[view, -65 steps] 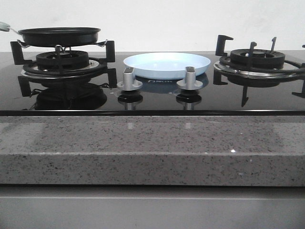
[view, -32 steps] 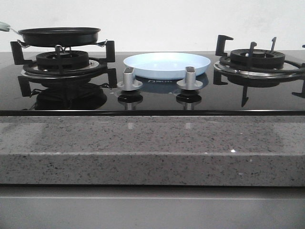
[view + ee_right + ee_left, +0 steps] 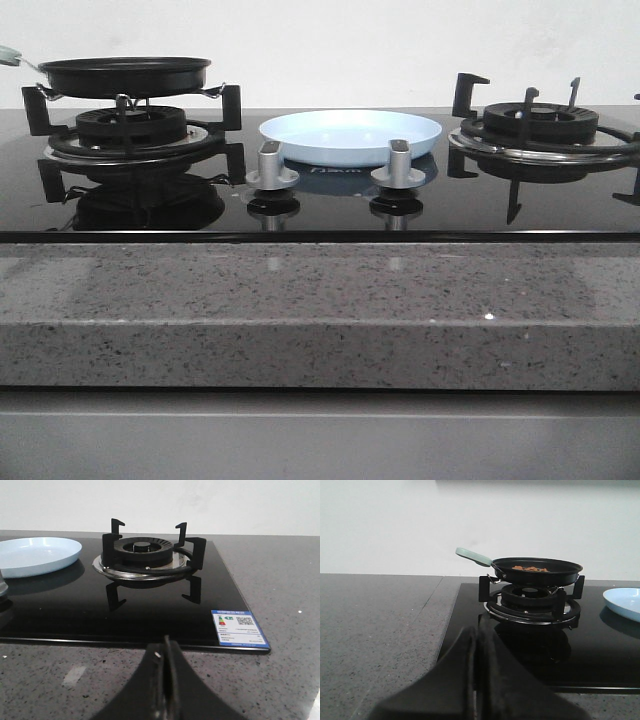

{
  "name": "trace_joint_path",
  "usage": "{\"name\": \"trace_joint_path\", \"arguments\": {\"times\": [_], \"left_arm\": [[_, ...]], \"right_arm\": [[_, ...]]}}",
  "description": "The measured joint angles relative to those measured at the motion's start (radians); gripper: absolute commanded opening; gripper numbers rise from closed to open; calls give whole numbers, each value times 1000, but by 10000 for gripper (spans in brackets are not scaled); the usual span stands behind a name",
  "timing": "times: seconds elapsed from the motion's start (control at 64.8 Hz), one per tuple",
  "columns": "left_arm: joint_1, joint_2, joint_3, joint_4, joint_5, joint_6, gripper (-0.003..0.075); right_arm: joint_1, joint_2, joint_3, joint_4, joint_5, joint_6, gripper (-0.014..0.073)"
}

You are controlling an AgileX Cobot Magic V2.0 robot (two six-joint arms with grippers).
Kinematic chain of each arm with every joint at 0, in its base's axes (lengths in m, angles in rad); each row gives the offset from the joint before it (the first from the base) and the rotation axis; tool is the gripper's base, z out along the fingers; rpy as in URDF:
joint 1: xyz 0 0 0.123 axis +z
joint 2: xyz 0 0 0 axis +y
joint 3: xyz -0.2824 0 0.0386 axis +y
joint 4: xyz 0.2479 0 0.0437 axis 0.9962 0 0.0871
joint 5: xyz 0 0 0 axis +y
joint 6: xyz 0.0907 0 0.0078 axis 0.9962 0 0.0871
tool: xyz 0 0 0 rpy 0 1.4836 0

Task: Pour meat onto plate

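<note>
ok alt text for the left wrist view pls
A black frying pan holding small reddish-brown meat pieces sits on a gas burner, its pale green handle pointing left. The shut left gripper fills the foreground; a pale-blue plate shows at right.

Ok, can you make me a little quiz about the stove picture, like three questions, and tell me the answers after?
1. True or false: the meat is already on the plate.
2. What sits on the left burner: A) a kettle, B) the frying pan, C) nothing?
3. Fill in: the fingers of the left gripper and the right gripper are pressed ____.

Key:
1. False. The meat lies in the frying pan; the plate is bare.
2. B. The right burner has nothing on it.
3. Together. Both are shut and hold nothing.
</note>
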Motion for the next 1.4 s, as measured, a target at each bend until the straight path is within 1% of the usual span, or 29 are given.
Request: {"name": "trace_joint_path", "arguments": {"times": [0.324, 0.432, 0.54, 0.695, 0.803, 0.988, 1.111, 1.204, 1.404], "left_arm": [[0, 0, -6, -4, -39, 0, -20], [0, 0, -71, -8, 0, 0, -20], [0, 0, -180, -8, 83, 0, -20], [0, 40, -346, -10, 219, 0, -20], [0, 119, -466, -10, 315, 0, -20], [0, 288, -638, -10, 501, 0, -20], [0, 392, -697, -12, 582, 0, -20], [0, 455, -707, -15, 599, 0, -20], [0, 537, -707, -15, 629, 0, -20]], "right_arm": [[0, 0, 0, -4, 0, 0, -71], [0, 0, -21, -4, 5, 0, -71], [0, 0, -85, -4, 14, 0, -71], [0, 0, -218, -4, 72, 0, -71], [0, 27, -320, -4, 118, 0, -71], [0, 159, -482, -4, 216, 0, -71], [0, 252, -554, -4, 293, 0, -71], [0, 318, -586, -4, 352, 0, -71], [0, 423, -590, -4, 439, 0, -71]]}}
